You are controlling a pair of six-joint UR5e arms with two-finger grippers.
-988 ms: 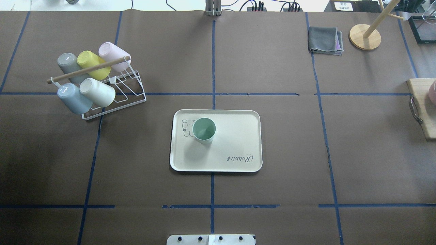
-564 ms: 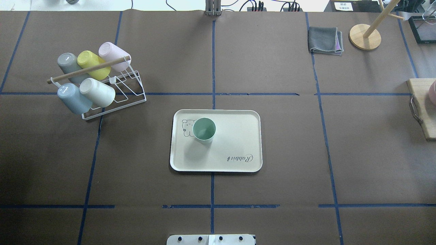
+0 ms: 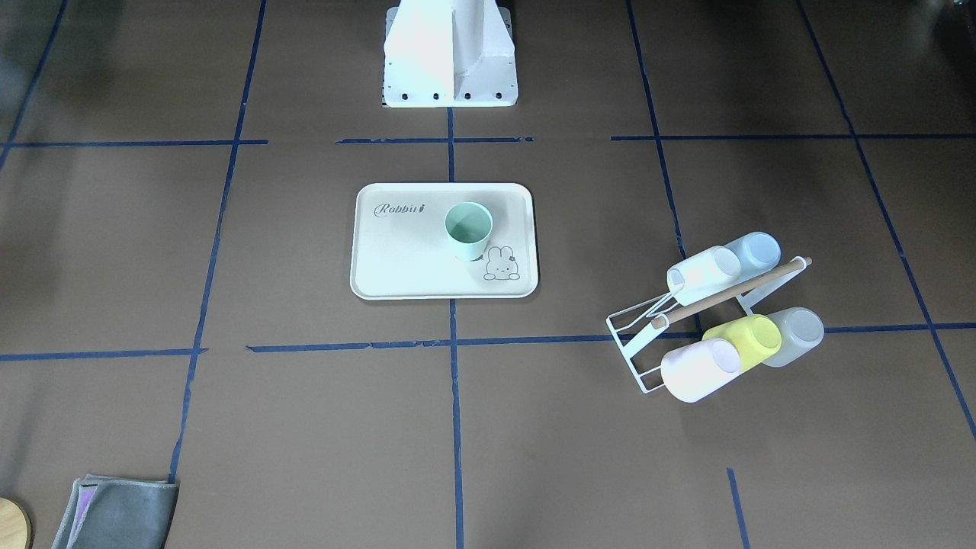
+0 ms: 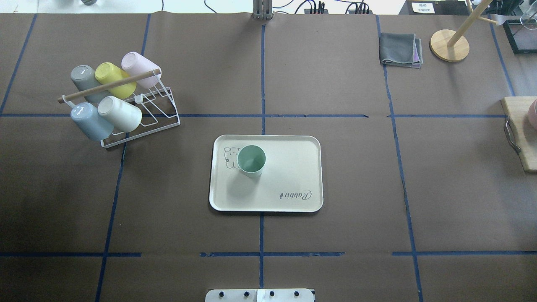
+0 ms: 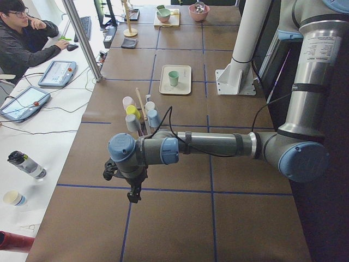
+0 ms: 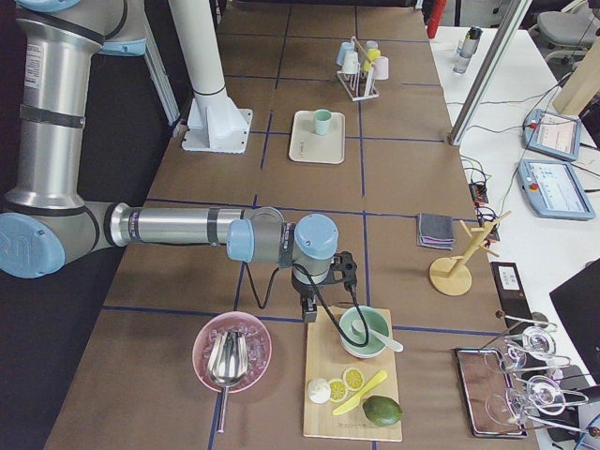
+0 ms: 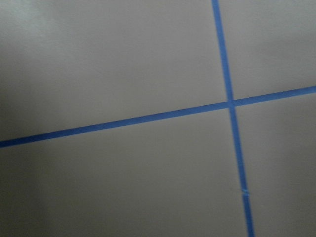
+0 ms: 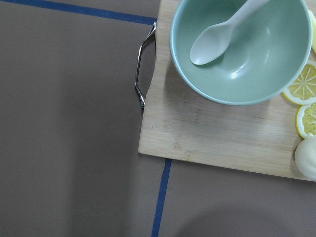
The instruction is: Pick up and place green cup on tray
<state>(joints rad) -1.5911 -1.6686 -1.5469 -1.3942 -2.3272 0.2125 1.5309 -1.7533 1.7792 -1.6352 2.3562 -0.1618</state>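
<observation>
Both the left gripper and the right gripper hang near opposite table ends, both open, well apart from the green cup standing upright on the tray, mid-table, its left half, probably favouring the left arm.

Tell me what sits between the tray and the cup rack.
Nothing: only bare brown table cover lies between the tray and the cup rack, as the overhead view shows.
</observation>
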